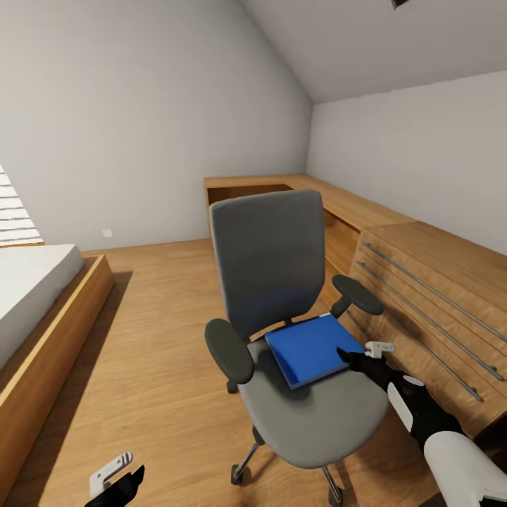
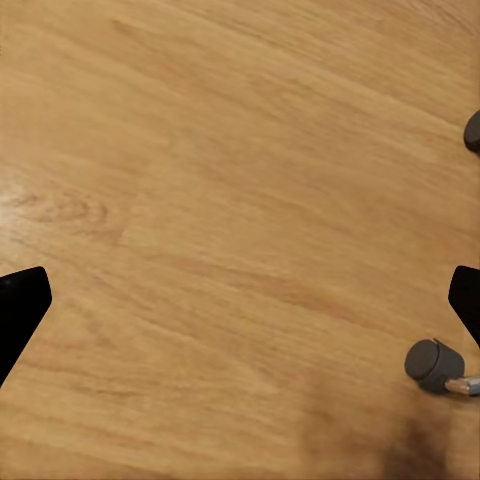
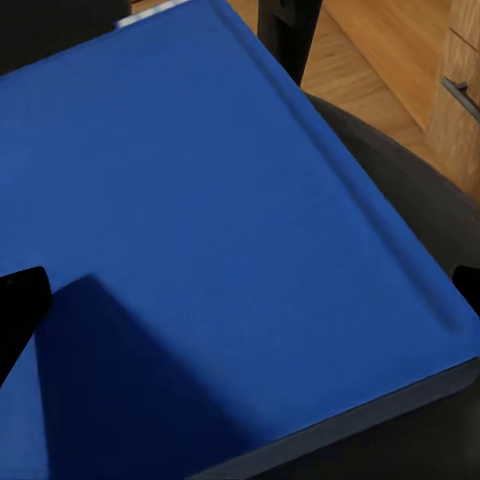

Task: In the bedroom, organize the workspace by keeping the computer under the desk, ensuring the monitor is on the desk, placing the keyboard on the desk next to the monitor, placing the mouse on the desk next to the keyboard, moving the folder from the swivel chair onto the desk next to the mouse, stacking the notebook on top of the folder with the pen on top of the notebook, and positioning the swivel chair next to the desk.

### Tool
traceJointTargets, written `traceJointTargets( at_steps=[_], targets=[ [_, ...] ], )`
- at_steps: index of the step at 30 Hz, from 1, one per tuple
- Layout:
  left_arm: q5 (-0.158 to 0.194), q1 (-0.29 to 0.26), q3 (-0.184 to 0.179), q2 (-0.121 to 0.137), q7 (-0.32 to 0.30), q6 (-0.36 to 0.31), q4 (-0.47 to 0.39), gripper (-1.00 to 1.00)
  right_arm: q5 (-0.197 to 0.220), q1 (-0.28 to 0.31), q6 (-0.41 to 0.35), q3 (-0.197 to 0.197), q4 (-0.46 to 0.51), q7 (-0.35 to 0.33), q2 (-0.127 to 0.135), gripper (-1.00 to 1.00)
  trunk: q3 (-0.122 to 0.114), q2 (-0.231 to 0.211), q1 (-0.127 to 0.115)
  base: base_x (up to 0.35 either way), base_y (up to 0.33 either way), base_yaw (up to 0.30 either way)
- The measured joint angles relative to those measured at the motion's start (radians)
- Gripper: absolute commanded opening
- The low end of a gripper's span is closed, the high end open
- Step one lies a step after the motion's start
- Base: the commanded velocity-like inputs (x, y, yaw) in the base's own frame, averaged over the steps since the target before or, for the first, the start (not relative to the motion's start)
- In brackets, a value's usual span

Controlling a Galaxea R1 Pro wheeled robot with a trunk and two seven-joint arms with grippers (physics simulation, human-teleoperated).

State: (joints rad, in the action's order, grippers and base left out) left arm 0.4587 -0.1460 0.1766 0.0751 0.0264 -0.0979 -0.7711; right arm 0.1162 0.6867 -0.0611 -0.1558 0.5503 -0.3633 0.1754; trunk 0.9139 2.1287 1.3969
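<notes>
The grey swivel chair [image 1: 271, 264] stands mid-room on the wooden floor, its back toward the far wall. The bright blue folder [image 1: 310, 347] lies flat on its seat, between the black armrests. My right gripper [image 1: 350, 355] hovers at the folder's right edge, just above it. In the right wrist view the folder [image 3: 230, 220] lies under the open right gripper [image 3: 240, 300], which holds nothing. Low at the chair's front left, my left gripper [image 1: 123, 484] hangs open over bare floor [image 2: 240, 300], near a chair caster [image 2: 435, 365]. The computer, monitor, keyboard, mouse, notebook and pen are out of view.
A light wooden drawer unit [image 1: 436, 296] with long rail handles stands close on the chair's right and runs back to a corner counter [image 1: 282, 184]. A bed on a wooden frame [image 1: 42, 310] lies at left. Open floor [image 1: 162, 331] separates bed and chair.
</notes>
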Motion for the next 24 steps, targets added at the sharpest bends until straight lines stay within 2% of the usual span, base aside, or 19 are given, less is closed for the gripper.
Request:
traceJointTargets(
  at_steps=[24],
  targets=[
    [-0.001, -0.001, 0.0, 0.0, 0.0, 0.001, 0.0, 1.0, -0.001, 0.001, -0.002, 0.003, 0.001, 0.001, 0.001, 1.0, 0.0, 0.0, 0.0, 0.0, 0.0, 0.0]
  ],
)
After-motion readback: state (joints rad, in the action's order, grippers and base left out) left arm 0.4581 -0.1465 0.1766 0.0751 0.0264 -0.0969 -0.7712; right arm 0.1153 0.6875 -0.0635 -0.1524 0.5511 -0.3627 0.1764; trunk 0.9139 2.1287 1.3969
